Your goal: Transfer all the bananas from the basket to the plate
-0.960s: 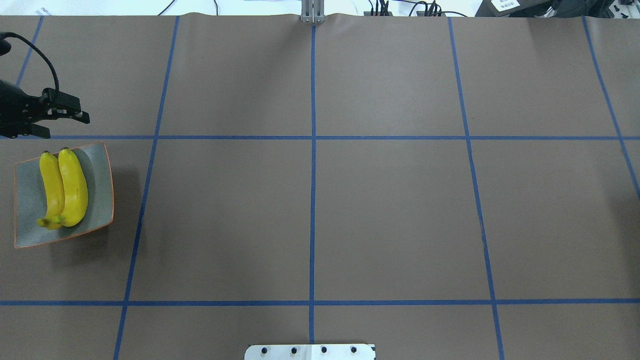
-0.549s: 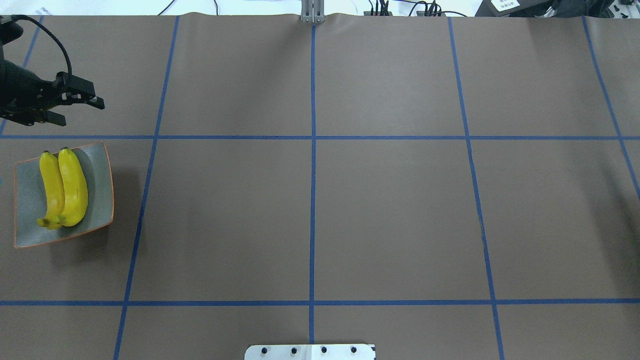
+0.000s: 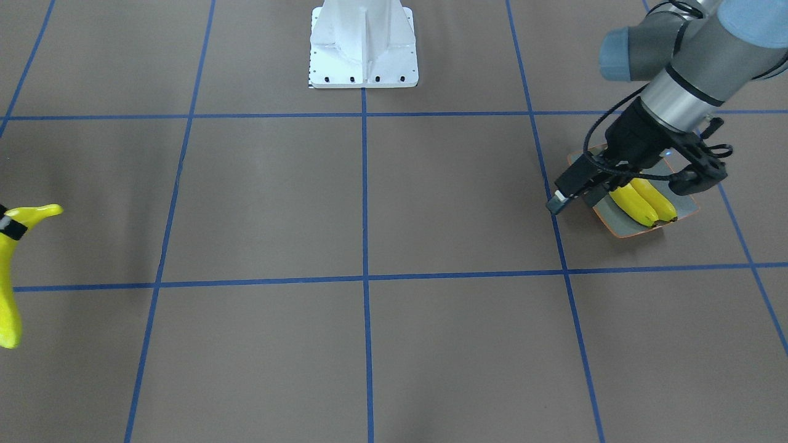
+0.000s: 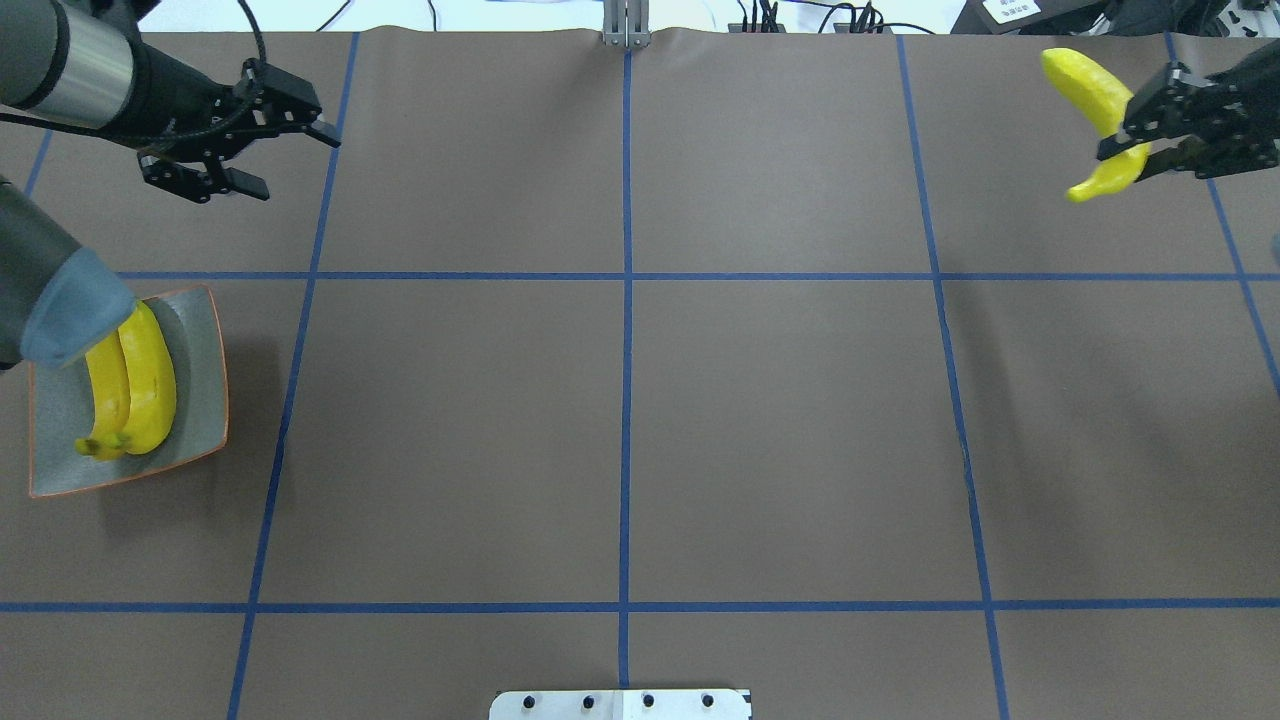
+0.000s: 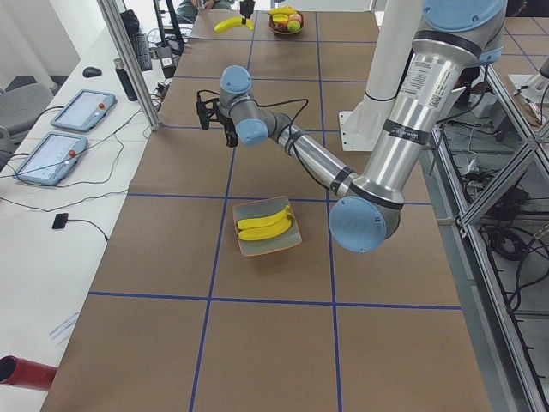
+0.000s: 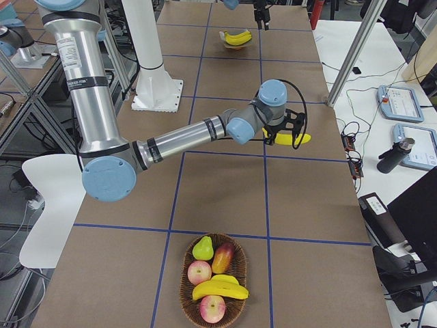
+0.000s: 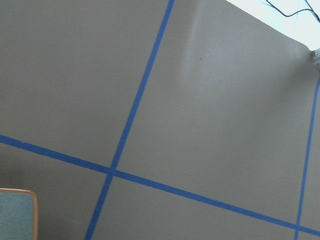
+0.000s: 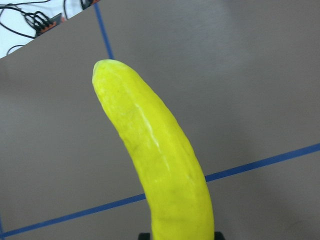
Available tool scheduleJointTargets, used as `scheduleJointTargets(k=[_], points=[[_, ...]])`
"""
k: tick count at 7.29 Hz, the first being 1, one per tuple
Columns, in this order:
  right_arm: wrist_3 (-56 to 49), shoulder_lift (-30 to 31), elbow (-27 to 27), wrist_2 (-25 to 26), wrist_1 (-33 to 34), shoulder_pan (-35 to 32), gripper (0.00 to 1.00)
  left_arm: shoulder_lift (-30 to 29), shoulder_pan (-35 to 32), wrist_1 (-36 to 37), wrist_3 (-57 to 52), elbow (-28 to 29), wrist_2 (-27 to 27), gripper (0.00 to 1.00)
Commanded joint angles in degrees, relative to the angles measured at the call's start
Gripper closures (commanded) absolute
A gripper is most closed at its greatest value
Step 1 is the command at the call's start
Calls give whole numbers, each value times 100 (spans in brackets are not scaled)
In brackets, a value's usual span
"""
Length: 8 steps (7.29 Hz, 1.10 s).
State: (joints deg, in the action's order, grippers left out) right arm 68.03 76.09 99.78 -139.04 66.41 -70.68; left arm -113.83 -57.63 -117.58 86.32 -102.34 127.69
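Note:
Two yellow bananas [image 4: 130, 390] lie side by side on the grey-green plate [image 4: 205, 400] at the table's left edge. My left gripper [image 4: 297, 165] hangs open and empty beyond the plate, over bare table. My right gripper [image 4: 1118, 135] is shut on a third banana [image 4: 1090, 85] held in the air at the far right; that banana [image 8: 160, 165] fills the right wrist view. The wicker basket [image 6: 188, 301] stands at the right end of the table and holds two more bananas [image 6: 220, 288] among other fruit. The left wrist view catches only a corner of the plate [image 7: 15, 215].
The basket also holds a pear [image 6: 202, 248] and apples [image 6: 212, 309]. The robot's white base [image 3: 363, 43] stands at the near middle edge. Blue tape lines divide the brown table. Tablets and cables lie on a side bench [image 5: 60, 146] beyond the far edge.
My left gripper has risen and swung right and farther from the plate, still open. My right gripper has come into the overhead view at the far right, carrying a banana.

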Motion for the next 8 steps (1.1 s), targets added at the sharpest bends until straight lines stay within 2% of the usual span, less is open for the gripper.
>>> scheduleJointTargets(k=[1,2,4,5,6,8], points=[[1776,-672,24,646,-670,964,100,-472,356,-831,1013,397,-25,0],[2411,-796,33,1059,-1134,1299,100,-491,454,-1289,1341,521,-51,0],[3388,-1016,33,1579,-2074,1827,100,-840,673,-1443,1632,609,-69,0],[3828,-1034,24,2034,-2706,2256,100,-1051,753,-1599,1904,688,-69,0],[3945,-1087,15,2361,-3043,2600,100,-1140,849,-1914,1932,811,-69,0],[4034,-1341,24,2364,-3099,2848,100,-1360,885,-2653,1941,1206,-69,0]])
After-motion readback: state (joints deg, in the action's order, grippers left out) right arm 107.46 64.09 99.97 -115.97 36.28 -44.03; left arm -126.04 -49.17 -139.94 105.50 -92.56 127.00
